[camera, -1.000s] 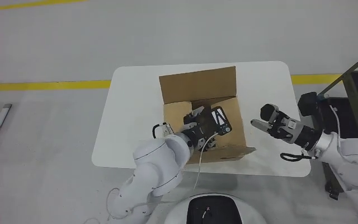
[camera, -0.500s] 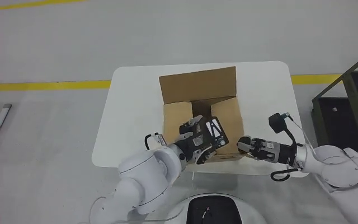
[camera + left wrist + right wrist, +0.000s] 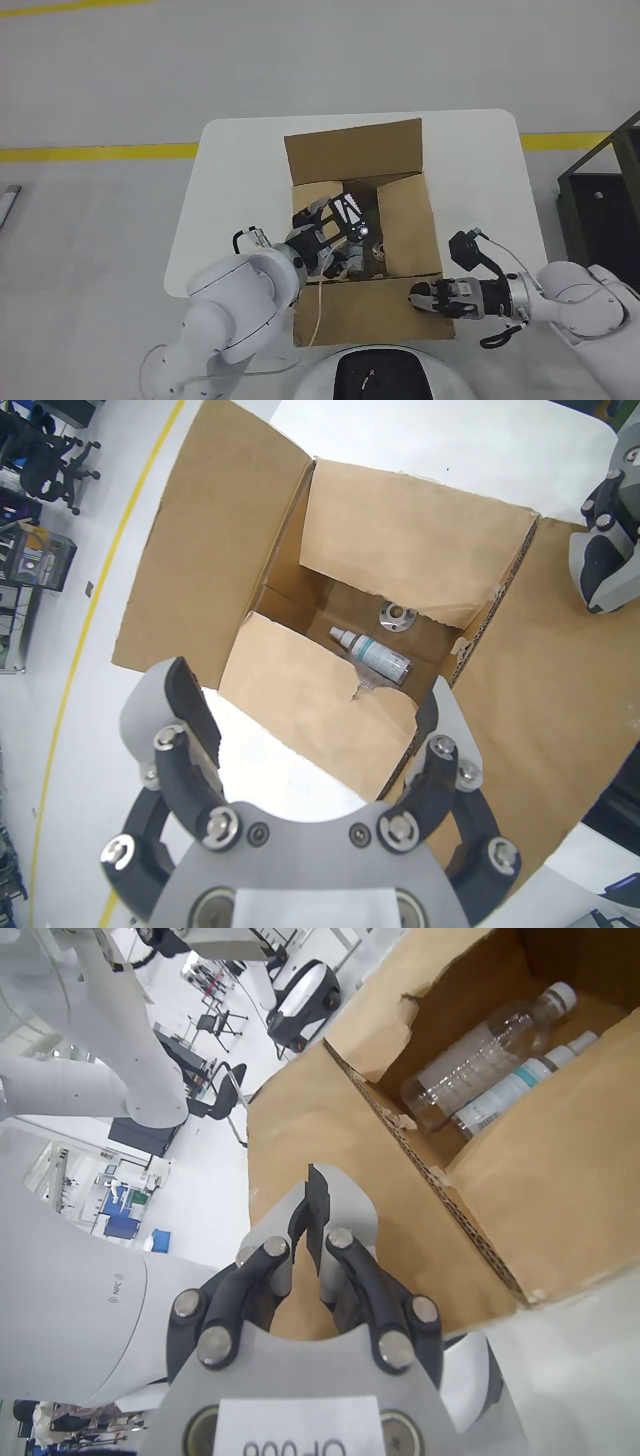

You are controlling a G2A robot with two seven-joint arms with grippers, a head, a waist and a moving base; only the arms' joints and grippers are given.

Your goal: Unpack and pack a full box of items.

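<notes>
- The left gripper [image 3: 310,695] is spread wide and holds nothing. It hangs above the left side of the cardboard box [image 3: 352,150], over the folded-in side flap [image 3: 310,705].
- The right gripper [image 3: 312,1198] has its pads pressed together. It sits at the right-hand edge of the near flap [image 3: 365,312]. It may be pinching the cardboard, but the wrist view does not show whether any card lies between the pads.
- The near flap is folded outward towards the robot and lies almost flat, and the far flap [image 3: 200,550] stands open.
- On the box floor a white spray bottle [image 3: 372,652] lies on its side.
- Just beside the spray bottle, towards the right side wall, a round metal flange [image 3: 396,615] lies flat.
- A clear plastic bottle [image 3: 480,1063] lies alongside the spray bottle, partly under the torn edge of the side flap.
- The box stands in the middle of the white table [image 3: 230,200].
</notes>
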